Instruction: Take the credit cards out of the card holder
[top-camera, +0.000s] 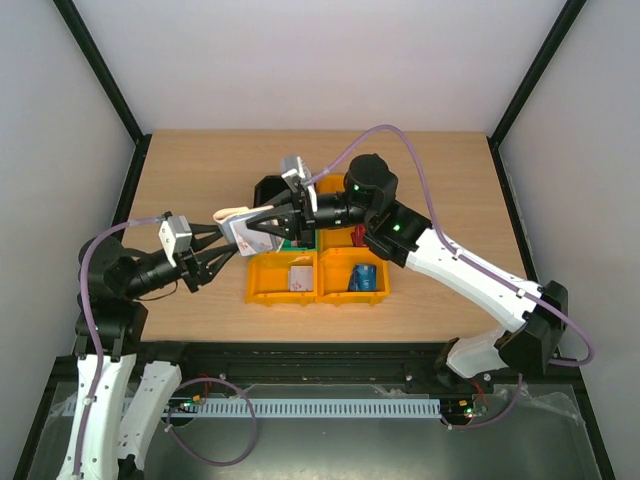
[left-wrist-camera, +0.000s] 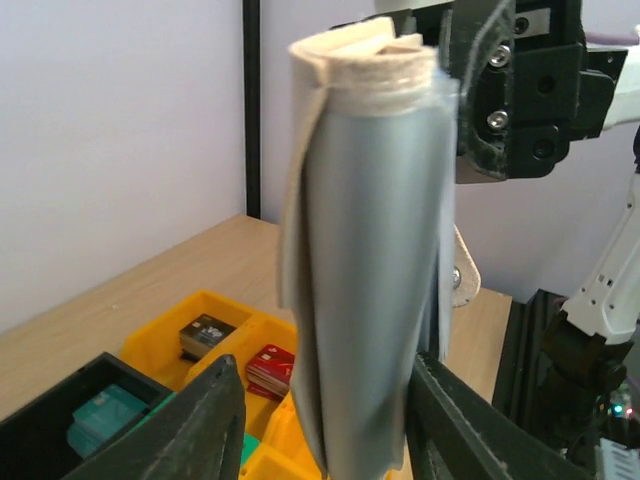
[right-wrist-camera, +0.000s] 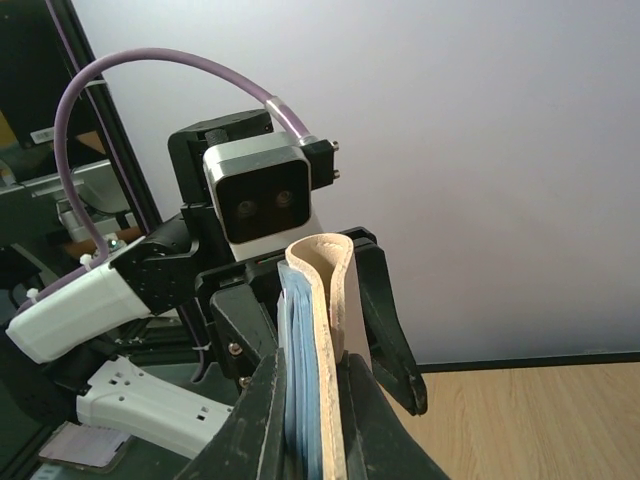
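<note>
The right claw (right-wrist-camera: 308, 420) is clamped shut on the card holder (left-wrist-camera: 370, 280), holding it in the air above the orange bins (top-camera: 345, 290), where small boxes and packets lie. The left claw (left-wrist-camera: 325, 365) is partly open. Its fingers stand on either side of the holder's free end, with a gap showing on one side.

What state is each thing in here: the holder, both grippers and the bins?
holder: held in the air, on edge.
left gripper: jaws open, either side of the holder.
right gripper: jaws shut on the holder.
orange bins: small boxes and packets inside.
black bin: teal box inside.
</note>
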